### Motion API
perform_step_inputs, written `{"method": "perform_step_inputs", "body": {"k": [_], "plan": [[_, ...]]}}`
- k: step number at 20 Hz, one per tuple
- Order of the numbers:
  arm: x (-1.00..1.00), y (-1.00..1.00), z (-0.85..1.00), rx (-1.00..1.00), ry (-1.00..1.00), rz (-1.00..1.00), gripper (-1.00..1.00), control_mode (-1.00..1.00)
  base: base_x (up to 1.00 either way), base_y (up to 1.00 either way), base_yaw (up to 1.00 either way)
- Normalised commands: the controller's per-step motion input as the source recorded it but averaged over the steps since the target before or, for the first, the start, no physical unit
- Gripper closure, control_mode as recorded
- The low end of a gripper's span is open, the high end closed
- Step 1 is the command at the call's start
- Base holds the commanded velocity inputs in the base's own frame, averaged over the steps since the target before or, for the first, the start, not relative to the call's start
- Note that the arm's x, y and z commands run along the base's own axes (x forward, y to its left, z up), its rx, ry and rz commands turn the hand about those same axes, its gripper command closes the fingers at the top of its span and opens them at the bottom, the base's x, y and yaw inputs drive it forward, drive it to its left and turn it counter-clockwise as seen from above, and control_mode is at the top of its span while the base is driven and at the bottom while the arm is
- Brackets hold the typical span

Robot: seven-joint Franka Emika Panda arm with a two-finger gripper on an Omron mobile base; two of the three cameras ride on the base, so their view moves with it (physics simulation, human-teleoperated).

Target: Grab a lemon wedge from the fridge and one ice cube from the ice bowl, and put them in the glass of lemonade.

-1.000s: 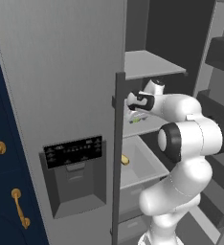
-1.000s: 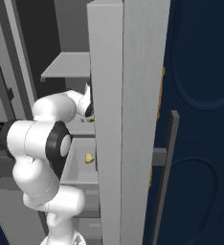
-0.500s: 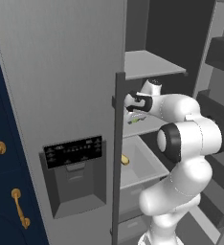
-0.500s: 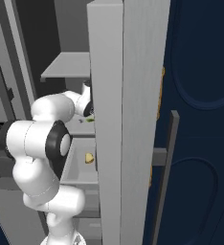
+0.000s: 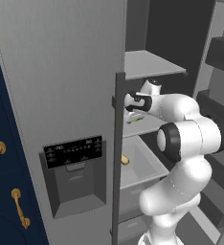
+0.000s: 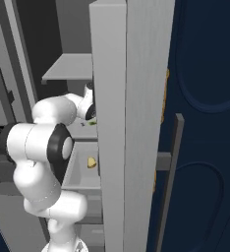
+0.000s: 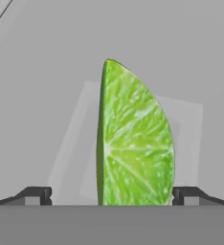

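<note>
The fridge (image 5: 61, 72) stood open. On its pale grey middle shelf (image 7: 47, 72) lay the lemon wedge (image 7: 135, 139), cut face showing green-yellow. Below it, a grey drawer (image 5: 142, 165) held a small deeper-yellow lump (image 5: 125, 160) near its left side. Above was another shelf (image 5: 150, 64).

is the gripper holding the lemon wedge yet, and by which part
Nothing is held: the gripper is open, its fingertips standing apart on either side of the lemon wedge.

Yellow-green lemon wedge (image 7: 135, 143), grey fridge (image 5: 61, 72), navy cabinets (image 6: 205, 98).
</note>
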Motion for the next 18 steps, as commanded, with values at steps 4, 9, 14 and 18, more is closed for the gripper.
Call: {"method": "perform_step_inputs", "body": {"k": [4, 9, 14, 18], "plan": [[0.2, 0.08, -0.04, 0.0, -0.01, 0.0, -1.0, -1.0, 0.0, 0.0, 0.0], [-0.01, 0.0, 0.04, 0.0, -0.06, 0.0, -1.0, -1.0, 0.0, 0.0, 0.0], [0.0, 0.0, 0.0, 0.0, 0.0, 0.0, 1.0, -1.0, 0.0, 0.0, 0.0], [0.0, 0.0, 0.0, 0.0, 0.0, 0.0, 1.0, -1.0, 0.0, 0.0, 0.0]]}}
